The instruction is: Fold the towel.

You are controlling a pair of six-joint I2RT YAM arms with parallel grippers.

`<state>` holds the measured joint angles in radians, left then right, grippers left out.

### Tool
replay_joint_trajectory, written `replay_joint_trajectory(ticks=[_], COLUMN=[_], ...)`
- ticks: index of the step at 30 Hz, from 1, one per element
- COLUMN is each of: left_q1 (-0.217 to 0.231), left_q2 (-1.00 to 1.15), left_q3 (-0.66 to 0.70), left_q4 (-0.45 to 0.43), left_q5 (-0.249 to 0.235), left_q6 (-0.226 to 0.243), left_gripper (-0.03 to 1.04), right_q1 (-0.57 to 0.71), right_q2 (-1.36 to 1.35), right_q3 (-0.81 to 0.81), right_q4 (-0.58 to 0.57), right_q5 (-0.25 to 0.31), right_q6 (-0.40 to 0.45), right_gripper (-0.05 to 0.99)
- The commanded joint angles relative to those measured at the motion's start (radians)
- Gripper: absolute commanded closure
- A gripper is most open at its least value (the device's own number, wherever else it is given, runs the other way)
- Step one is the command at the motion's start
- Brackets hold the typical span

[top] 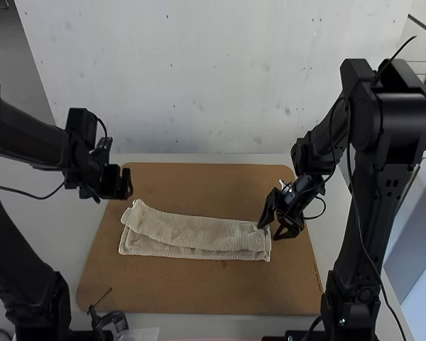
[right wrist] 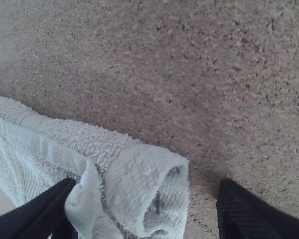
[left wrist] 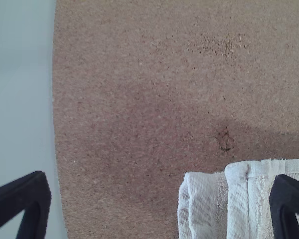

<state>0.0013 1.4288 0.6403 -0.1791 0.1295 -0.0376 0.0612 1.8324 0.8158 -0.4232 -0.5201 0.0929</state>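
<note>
The beige towel (top: 192,231) lies as a long folded strip across the brown board, its upper layer set slightly askew over the lower. My left gripper (top: 126,183) is open above the board, just beyond the towel's left end. My right gripper (top: 274,229) is at the towel's right end, one finger touching or nearly touching its corner. In the left wrist view, the open left gripper (left wrist: 159,199) has the towel's layered end (left wrist: 239,199) partly behind one finger. In the right wrist view, the right gripper (right wrist: 144,209) stands open with a raised, curled towel corner (right wrist: 134,184) between its fingers.
The brown board (top: 199,288) extends around the towel on the pale table (top: 145,327). A small black clamp-like object (top: 110,320) sits at the board's near left edge. A pale wall (top: 199,78) rises behind the table.
</note>
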Motion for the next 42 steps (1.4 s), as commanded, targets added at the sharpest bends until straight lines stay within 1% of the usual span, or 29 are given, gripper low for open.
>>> replay_joint_trajectory(ticks=[1, 7, 9, 10, 16, 17, 19, 21, 22, 28, 29, 38, 42], left_q1=[0.019, 0.025, 0.025, 0.025, 0.025, 0.025, 0.025, 0.026, 0.028, 0.028, 0.028, 0.026, 0.025], left_q2=[-0.056, -0.107, -0.122, -0.125, -0.133, -0.133, -0.133, -0.133, -0.133, -0.133, -0.133, -0.126, -0.123], left_q3=[0.032, 0.033, 0.032, 0.032, 0.030, 0.029, 0.027, 0.025, 0.025, 0.024, 0.024, 0.019, 0.019], left_q4=[0.006, -0.013, -0.020, -0.025, -0.033, -0.034, -0.034, -0.034, -0.034, -0.034, -0.033, -0.033, -0.031], left_q5=[-0.004, -0.004, -0.004, -0.004, -0.004, -0.004, -0.004, -0.004, -0.004, -0.004, -0.002, -0.002, -0.002], left_q6=[0.010, 0.011, 0.011, 0.010, 0.011, 0.011, 0.011, 0.011, 0.011, 0.011, 0.011, 0.010, 0.011], left_gripper=[0.03, 0.03, 0.03, 0.03, 0.03, 0.03, 0.03, 0.03, 0.03, 0.03, 0.03, 0.03, 0.03], right_q1=[0.005, 0.014, 0.014, 0.014, 0.017, 0.017, 0.017, 0.020, 0.020, 0.019, 0.017, -0.012, -0.041], right_q2=[0.036, 0.044, 0.047, 0.050, 0.068, 0.073, 0.077, 0.077, 0.076, 0.068, 0.064, 0.028, 0.007], right_q3=[0.014, 0.011, 0.009, 0.009, 0.011, 0.013, 0.014, 0.013, 0.013, 0.000, -0.003, -0.003, -0.001], right_q4=[0.001, 0.009, 0.015, 0.018, 0.027, 0.029, 0.034, 0.046, 0.047, 0.087, 0.098, 0.098, 0.092], right_q5=[-0.031, -0.020, -0.020, -0.020, -0.018, -0.020, -0.020, -0.018, -0.020, -0.004, 0.005, 0.015, 0.019], right_q6=[-0.012, -0.013, -0.013, -0.013, -0.015, -0.021, -0.022, -0.022, -0.022, -0.027, -0.027, -0.027, -0.047], right_gripper=[0.37, 0.38, 0.49, 0.52, 0.52, 0.54, 0.63, 0.68, 0.73, 0.91, 0.91, 0.91, 0.91])
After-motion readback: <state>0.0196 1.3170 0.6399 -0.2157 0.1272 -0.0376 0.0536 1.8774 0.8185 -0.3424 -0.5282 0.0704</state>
